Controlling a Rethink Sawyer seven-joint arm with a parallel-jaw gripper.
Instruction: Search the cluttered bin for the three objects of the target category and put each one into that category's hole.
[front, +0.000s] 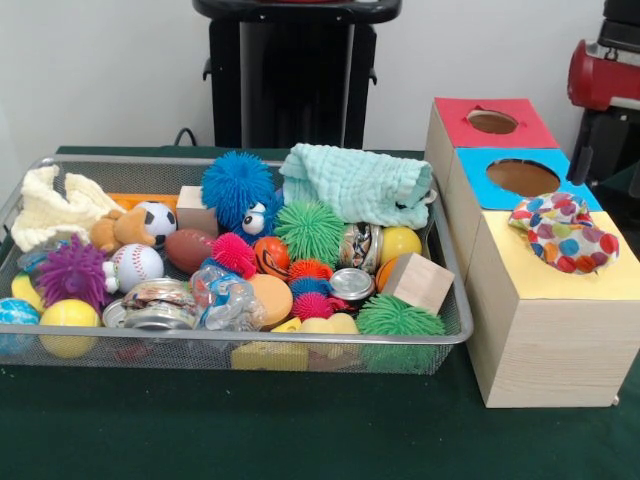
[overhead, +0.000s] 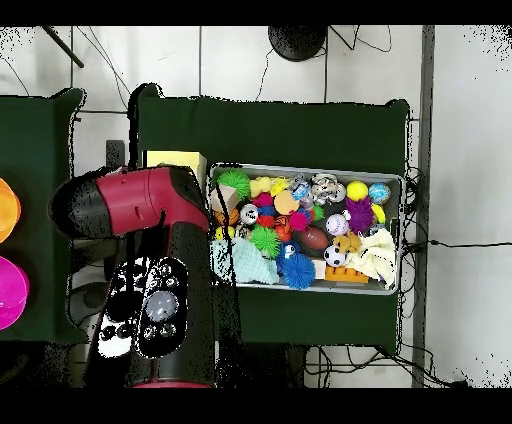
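The bin (front: 250, 338) of silver wire mesh sits on the green table, full of mixed objects; it also shows in the overhead view (overhead: 300, 168). The yellow-topped box (front: 560, 275) is the nearest of three boxes at the right. A polka-dot cloth (front: 562, 232) lies crumpled on its top, and the hole is hidden under it. In the bin a mint green cloth (front: 355, 183) lies at the back right and a cream knitted cloth (front: 55, 205) at the back left. The red arm (overhead: 150, 205) shows, above the boxes; the gripper itself shows in both views.
The red-topped box's hole (front: 492, 121) and the blue-topped box's hole (front: 522, 177) are open. The bin also holds spiky balls (front: 236, 188), a baseball (front: 135, 265), tins (front: 352, 284) and a wooden cube (front: 418, 282). The black pedestal (front: 295, 80) stands behind.
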